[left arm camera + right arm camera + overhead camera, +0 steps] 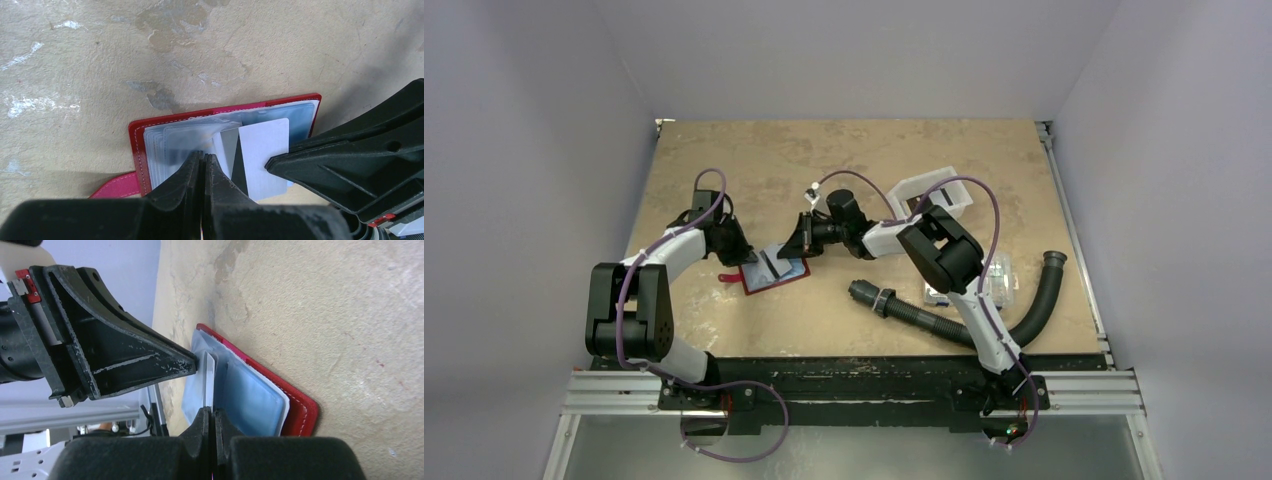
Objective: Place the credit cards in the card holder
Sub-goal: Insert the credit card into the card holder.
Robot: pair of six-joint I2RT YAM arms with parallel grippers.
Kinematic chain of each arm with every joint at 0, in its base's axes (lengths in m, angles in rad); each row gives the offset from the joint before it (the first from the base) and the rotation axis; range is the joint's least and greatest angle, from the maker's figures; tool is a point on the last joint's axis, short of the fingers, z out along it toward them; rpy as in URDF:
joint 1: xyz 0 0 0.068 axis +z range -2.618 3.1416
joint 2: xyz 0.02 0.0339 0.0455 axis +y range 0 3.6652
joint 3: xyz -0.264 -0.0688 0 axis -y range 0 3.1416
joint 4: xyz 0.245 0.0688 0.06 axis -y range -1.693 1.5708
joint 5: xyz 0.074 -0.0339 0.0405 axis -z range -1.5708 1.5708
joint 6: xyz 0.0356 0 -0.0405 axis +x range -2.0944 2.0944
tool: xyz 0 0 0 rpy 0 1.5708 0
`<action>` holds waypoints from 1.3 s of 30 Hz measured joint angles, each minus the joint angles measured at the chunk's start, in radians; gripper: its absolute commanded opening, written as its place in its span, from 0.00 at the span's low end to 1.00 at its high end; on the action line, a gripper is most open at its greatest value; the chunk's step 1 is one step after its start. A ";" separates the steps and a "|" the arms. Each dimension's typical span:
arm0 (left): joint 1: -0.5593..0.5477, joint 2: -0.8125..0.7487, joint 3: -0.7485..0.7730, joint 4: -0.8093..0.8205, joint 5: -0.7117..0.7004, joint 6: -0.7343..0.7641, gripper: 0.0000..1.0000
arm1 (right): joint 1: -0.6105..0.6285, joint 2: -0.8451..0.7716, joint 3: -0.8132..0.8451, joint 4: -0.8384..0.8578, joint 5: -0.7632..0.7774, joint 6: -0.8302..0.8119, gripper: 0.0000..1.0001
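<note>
The right gripper (209, 414) fills the foreground, its jaws fully closed on the edge of a pale credit card (209, 377) that stands on edge straight ahead of the fingertips. Just beyond the card lies the red card holder (301, 412), open flat on the table (325, 315) with its clear sleeves (250, 400) facing up. The left gripper (191, 365), also closed, meets the card from the tool's left, its tip at the sleeves. Whether it pinches a sleeve leaf I cannot tell. The likely trouble is that the card's leading edge misses the pocket mouth and skates over the plastic, or twists in so thin a pinch. A hard push could also slide the holder or knock the two tools together.
</note>
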 measured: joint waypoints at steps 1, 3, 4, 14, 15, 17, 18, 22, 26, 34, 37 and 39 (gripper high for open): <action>0.000 0.000 0.000 0.000 0.000 0.000 0.00 | 0.000 0.002 -0.008 0.019 0.002 0.012 0.00; 0.000 -0.001 0.000 0.000 0.000 0.000 0.00 | 0.003 0.008 -0.022 0.056 0.014 0.036 0.00; 0.000 -0.002 -0.001 0.001 0.000 0.000 0.00 | 0.004 0.011 -0.027 0.070 0.018 0.046 0.00; 0.001 -0.012 -0.010 0.008 -0.002 -0.005 0.00 | 0.032 0.014 -0.118 0.241 0.115 0.169 0.00; 0.002 -0.016 -0.012 0.006 -0.004 -0.009 0.08 | 0.037 0.014 -0.124 0.253 0.129 0.175 0.00; 0.007 -0.035 -0.021 -0.006 -0.020 -0.027 0.27 | 0.049 0.014 -0.133 0.278 0.156 0.187 0.00; 0.010 -0.049 -0.027 -0.023 -0.031 -0.034 0.34 | 0.055 0.014 -0.138 0.292 0.171 0.192 0.00; 0.035 -0.139 -0.039 -0.105 -0.090 -0.077 0.42 | 0.066 0.014 -0.142 0.307 0.211 0.194 0.00; 0.067 -0.246 -0.042 -0.143 -0.177 -0.120 0.36 | 0.067 0.014 -0.150 0.321 0.226 0.195 0.00; 0.083 -0.151 -0.125 -0.082 -0.243 -0.165 0.00 | 0.079 0.014 -0.169 0.364 0.261 0.206 0.00; 0.087 -0.119 -0.135 -0.028 -0.222 -0.178 0.00 | 0.087 0.014 -0.169 0.368 0.290 0.214 0.00; 0.091 -0.124 -0.147 -0.001 -0.203 -0.180 0.00 | 0.100 0.014 -0.169 0.370 0.320 0.219 0.00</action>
